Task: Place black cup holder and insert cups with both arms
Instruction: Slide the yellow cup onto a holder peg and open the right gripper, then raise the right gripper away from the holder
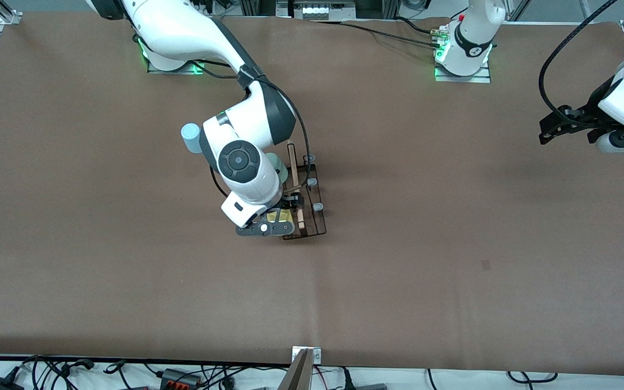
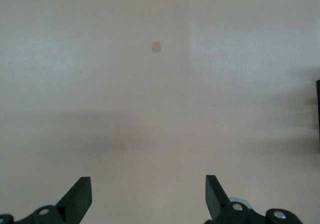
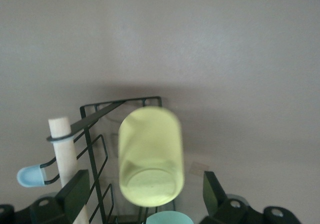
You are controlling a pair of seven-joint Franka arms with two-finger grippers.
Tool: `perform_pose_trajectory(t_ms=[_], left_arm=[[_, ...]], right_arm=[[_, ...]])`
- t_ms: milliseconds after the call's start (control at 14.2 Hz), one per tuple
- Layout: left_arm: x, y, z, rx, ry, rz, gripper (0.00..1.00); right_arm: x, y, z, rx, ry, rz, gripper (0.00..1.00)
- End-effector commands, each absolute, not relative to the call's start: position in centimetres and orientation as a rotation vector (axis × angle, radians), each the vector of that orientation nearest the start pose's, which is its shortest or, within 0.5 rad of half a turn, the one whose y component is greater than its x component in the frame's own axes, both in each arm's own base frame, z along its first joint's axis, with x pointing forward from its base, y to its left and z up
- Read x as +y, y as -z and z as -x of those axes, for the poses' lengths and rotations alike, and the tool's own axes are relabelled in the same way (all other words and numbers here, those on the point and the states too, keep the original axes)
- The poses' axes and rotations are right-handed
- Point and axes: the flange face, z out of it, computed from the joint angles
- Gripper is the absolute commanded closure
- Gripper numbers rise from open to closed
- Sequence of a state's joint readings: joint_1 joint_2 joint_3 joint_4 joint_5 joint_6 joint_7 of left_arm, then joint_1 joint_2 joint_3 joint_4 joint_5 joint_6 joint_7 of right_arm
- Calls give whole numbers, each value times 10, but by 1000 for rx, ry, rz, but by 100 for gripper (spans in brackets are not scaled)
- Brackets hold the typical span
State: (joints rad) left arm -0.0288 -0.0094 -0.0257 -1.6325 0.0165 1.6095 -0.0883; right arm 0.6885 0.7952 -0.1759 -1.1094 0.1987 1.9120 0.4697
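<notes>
The black cup holder (image 1: 314,219) stands mid-table with its wooden rod handle (image 1: 294,181) on top. My right gripper (image 1: 282,215) is over the holder's end nearer the front camera. It is open, with its fingers either side of the yellow cup (image 3: 150,159) and not touching it. The yellow cup (image 1: 279,216) sits tilted on the rack (image 3: 95,134). The pale green cup (image 1: 278,162) is on the rack, partly hidden by the arm. Its rim shows in the right wrist view (image 3: 170,218). The light blue cup (image 1: 190,137) stands beside the right arm's wrist. My left gripper (image 1: 546,130) waits open and empty over the left arm's end of the table.
Grey-tipped pegs (image 1: 317,207) stick up from the rack, and one shows in the right wrist view (image 3: 27,176). The left wrist view shows my open left gripper (image 2: 148,194) over bare brown table with a small patch (image 2: 156,46). Cables lie along the table's front edge.
</notes>
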Motion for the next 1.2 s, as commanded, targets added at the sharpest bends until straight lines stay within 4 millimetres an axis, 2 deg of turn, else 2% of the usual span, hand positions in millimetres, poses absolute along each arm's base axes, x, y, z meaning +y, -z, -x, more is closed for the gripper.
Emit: perform_pose_trajectory(t_ms=[0,212,353,564,705,1128], left_arm=[[-28,-608,-551,-25,-6,3150,0],[-28,-608,-551,-25,-6,3150,0],[-28,-608,-551,-25,-6,3150,0],[-28,-609,-551,-25,-3,3150,0],[-28,-608,-551,-25,-6,3150,0],[-29,-609,-551,-25,-3,3150,0]], right_arm=[[406,-382,-640,7,12,3053,0],[384,-423,-648,39,82,3045,0],[364,-444,-648,63,62,3064,0],[353,-468,-644,75,59,3066,0],[344,-470,-646,89,54,3087,0],[334,-469,-652,88,70,3108,0]])
